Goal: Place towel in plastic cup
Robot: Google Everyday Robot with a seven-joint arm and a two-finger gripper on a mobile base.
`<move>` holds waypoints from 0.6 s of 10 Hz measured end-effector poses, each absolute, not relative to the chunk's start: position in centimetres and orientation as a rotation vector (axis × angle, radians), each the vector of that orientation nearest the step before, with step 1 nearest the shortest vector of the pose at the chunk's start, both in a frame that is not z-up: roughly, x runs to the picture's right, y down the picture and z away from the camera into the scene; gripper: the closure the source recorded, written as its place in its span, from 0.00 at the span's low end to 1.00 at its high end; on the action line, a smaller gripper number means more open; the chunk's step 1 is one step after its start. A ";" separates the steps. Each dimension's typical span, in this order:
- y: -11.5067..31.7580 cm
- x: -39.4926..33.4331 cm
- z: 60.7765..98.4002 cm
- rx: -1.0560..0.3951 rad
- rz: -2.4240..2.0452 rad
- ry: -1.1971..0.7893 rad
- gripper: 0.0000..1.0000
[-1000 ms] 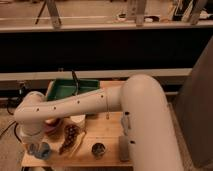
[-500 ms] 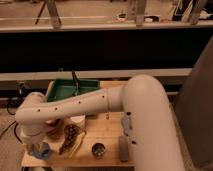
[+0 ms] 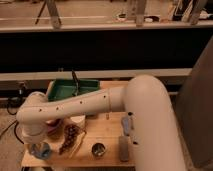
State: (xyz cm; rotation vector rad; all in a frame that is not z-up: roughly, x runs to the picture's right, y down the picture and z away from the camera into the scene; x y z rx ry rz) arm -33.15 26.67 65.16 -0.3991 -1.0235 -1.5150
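Note:
My white arm (image 3: 75,107) reaches from the right across the small wooden table (image 3: 107,131) to its front left corner. The gripper (image 3: 36,146) hangs there, low over the table, right at a pale blue plastic cup (image 3: 43,149) that stands on that corner. The arm's wrist hides only the back edge of the cup's top. I cannot make out a towel; it may be hidden by the gripper or inside the cup.
A green tray (image 3: 65,90) with a dark utensil lies at the table's back left. A white cup (image 3: 77,120), a brown patterned item (image 3: 70,139), a small metal cup (image 3: 98,149) and two grey objects (image 3: 123,148) (image 3: 127,123) sit on the table.

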 end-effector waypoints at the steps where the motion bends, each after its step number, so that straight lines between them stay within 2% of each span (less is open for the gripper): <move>1: 26.6 -33.0 65.2 -0.400 -1.512 -1.024 0.69; 2: 26.5 -32.9 65.3 -0.400 -1.512 -1.025 0.61; 5: 26.4 -32.5 65.5 -0.403 -1.518 -1.023 0.28; 6: 26.3 -32.4 65.6 -0.403 -1.519 -1.023 0.22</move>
